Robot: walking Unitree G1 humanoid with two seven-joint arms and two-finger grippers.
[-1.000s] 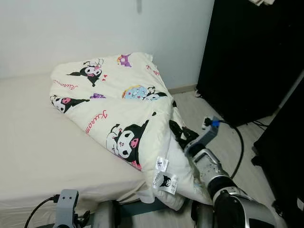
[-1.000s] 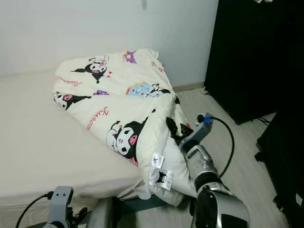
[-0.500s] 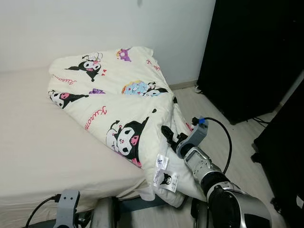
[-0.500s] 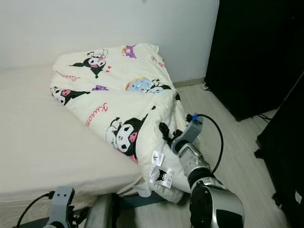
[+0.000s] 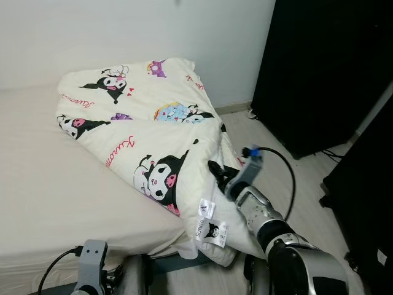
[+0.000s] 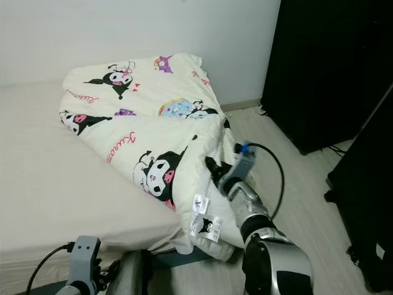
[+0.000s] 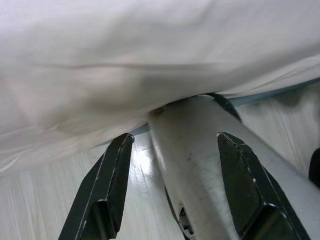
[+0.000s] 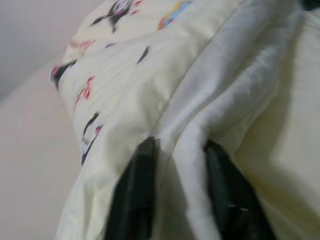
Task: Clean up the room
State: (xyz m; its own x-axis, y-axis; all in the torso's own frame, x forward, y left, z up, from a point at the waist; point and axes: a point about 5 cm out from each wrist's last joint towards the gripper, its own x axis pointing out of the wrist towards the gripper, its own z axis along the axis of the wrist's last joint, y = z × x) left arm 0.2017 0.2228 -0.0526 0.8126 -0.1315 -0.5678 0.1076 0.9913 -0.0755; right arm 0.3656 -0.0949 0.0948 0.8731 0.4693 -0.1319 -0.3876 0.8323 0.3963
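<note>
A cream duvet [image 5: 153, 129] printed with black cartoon figures lies bunched on the bed [image 5: 43, 184], its near corner spilling over the bed's edge toward the floor. My right gripper [image 5: 216, 170] is pressed into that hanging edge. In the right wrist view its two black fingers [image 8: 140, 195] straddle a thick fold of the duvet [image 8: 200, 125] and pinch it. My left gripper [image 7: 175, 200] hangs low beside the bed, open, with nothing between its fingers; the overhanging bedding [image 7: 150, 55] is above it.
A tall black wardrobe [image 5: 331, 67] stands to the right, with another dark piece of furniture [image 5: 368, 184] nearer. Pale wood floor [image 5: 295, 178] runs between them and the bed. A white label [image 5: 213, 230] hangs from the duvet's corner. A white wall [image 5: 123, 31] backs the bed.
My right gripper has moved left and slightly back from beside the duvet's edge into the fold. The camera has shifted slightly; the duvet has barely moved.
</note>
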